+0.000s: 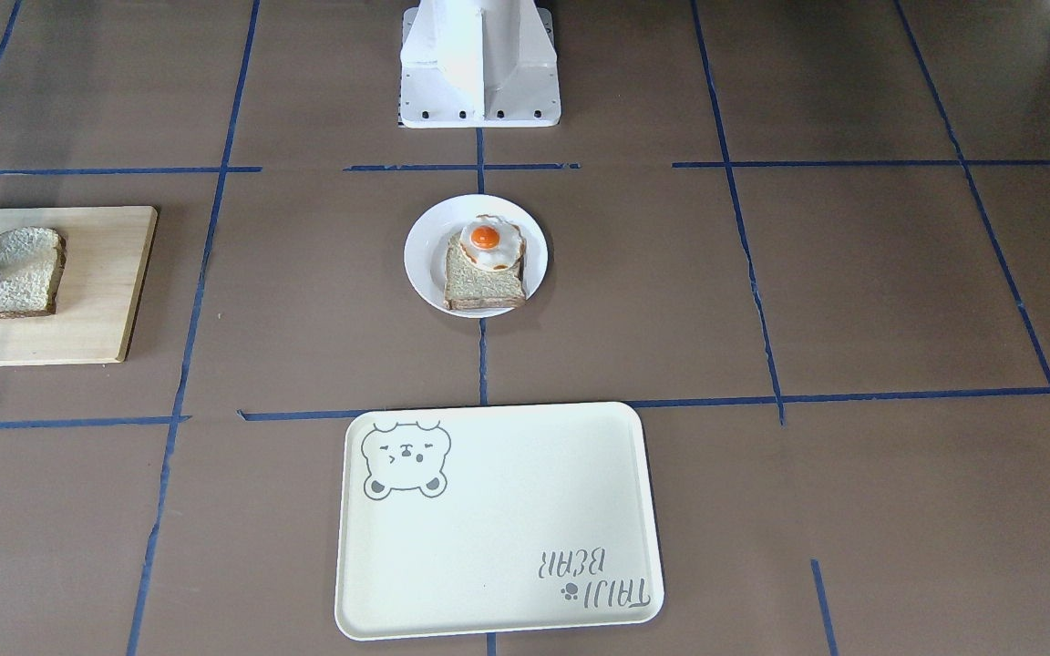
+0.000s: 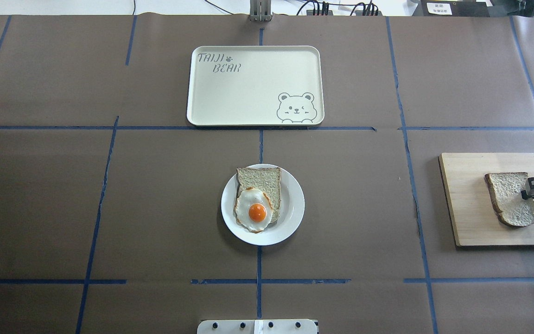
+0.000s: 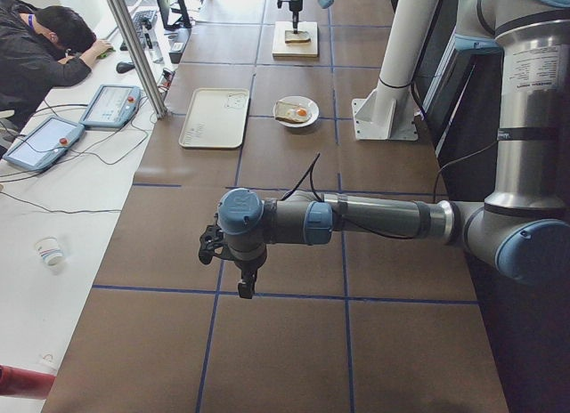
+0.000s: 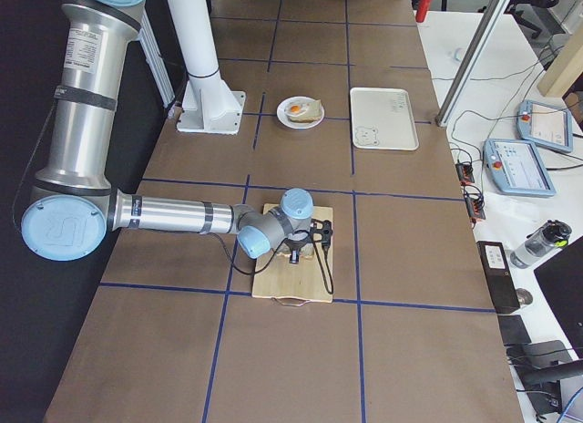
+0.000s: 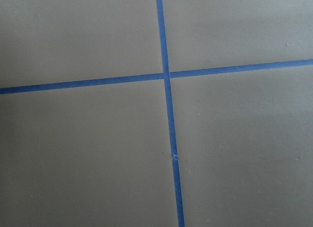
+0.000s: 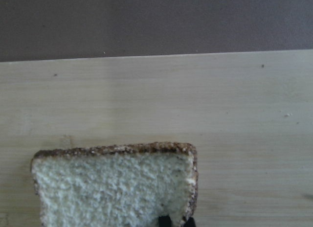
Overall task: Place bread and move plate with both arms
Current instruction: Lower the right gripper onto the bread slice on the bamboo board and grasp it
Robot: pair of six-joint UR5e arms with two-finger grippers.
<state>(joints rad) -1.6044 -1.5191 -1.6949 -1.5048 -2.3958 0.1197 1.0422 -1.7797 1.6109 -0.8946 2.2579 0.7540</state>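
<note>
Early: right gripper (image 2: pixel 529 189) clamped on bread (image 2: pixel 508 197) at right-side cutting board (image 2: pixel 471 218); plate (image 2: pixel 292 204) centre, awaiting bread; left gripper (image 3: pixel 242 284) state can't tell.

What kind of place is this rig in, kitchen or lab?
Most likely a robot lab, not a kitchen: the table carries a blue tape grid, a left arm and a right arm reach over it, and a person is beside it near control tablets.
</note>
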